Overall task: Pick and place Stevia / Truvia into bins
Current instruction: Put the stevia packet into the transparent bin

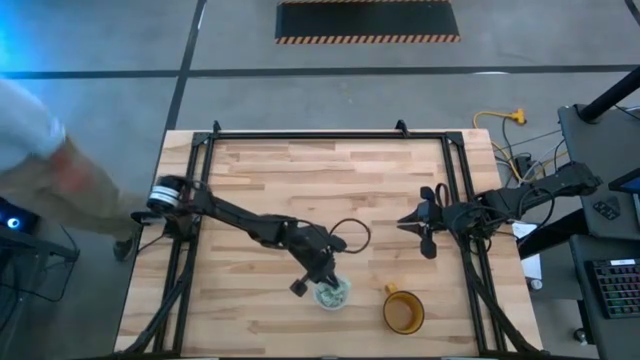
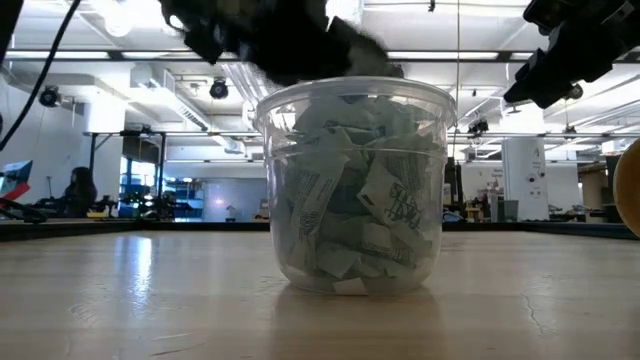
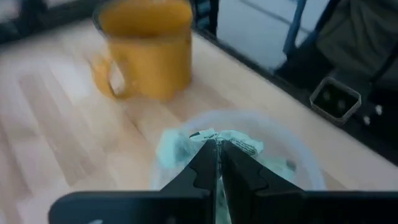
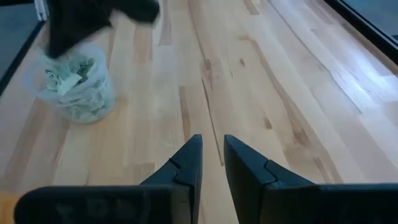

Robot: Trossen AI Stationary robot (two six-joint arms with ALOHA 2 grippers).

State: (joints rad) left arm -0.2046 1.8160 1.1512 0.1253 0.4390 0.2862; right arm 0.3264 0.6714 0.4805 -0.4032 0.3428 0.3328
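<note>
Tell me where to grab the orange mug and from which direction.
Grip the orange mug by its rim, coming straight down with one finger inside and one outside. It stands upright with its mouth open to the top, and the wall is thin. The handle points toward the table's middle; take the wall away from it. The right tool is nearest.

wood table (image 1: 300, 190) — on it: clear cup (image 1: 333, 294) | orange mug (image 1: 404, 312)

Both arms are dark and thin, with black cables looping along them and pointed black fingers (image 4: 249, 180).
</note>
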